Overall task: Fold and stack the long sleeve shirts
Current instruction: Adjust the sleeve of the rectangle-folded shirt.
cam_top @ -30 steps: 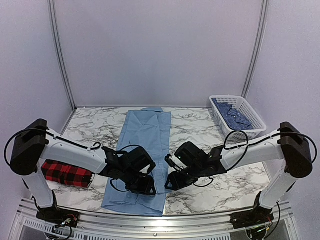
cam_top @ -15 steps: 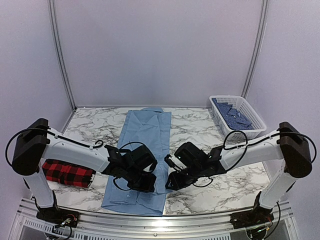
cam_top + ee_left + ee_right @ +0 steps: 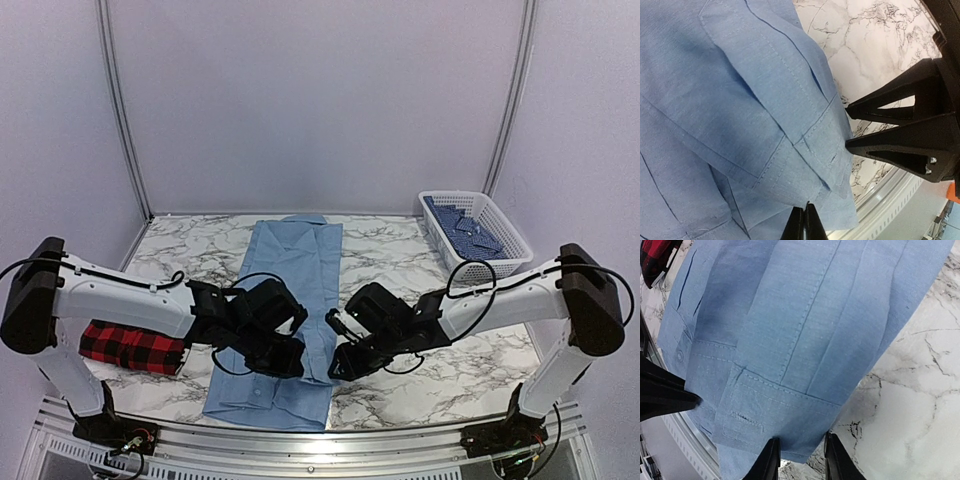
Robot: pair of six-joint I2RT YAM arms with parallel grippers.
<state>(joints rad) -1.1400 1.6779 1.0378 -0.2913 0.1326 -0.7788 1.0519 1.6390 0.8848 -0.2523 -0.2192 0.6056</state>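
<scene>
Blue shirt (image 3: 295,290) is laid flat lengthwise mid-surface, collar far, hem at the near edge, sleeves already folded in so a cuff (image 3: 765,415) lies on top near the hem. Plaid shirt (image 3: 130,347) is seen folded at the near left, well apart from the blue one, partly under the left arm. Step is judged to be the straightening of the blue shirt's folded-in sleeve, stacking not yet done. Left gripper (image 3: 804,225) is seen closed tip to tip low over the blue cloth near the hem; whether fabric is pinched cannot be told. Right gripper (image 3: 801,460) is parted narrowly, the shirt's right edge straddled just below the cuff, nothing clamped yet. The two grippers are close together over the near end. Risks from here: only the top layer or the cuff may be caught on the right, so the sleeve would be dragged out and the fold undone. If the left holds nothing, the lift would be one-sided and the panel skewed. A marble surface (image 3: 400,250) is slick, so the whole shirt could be slid rather than the sleeve straightened. With the hem this near the rail, cloth could be pushed over the edge. Fingers could be clashed given the small gap between them. The plaid shirt could be brushed by the left arm. Basket (image 3: 500,250) at far right is out of the way.
</scene>
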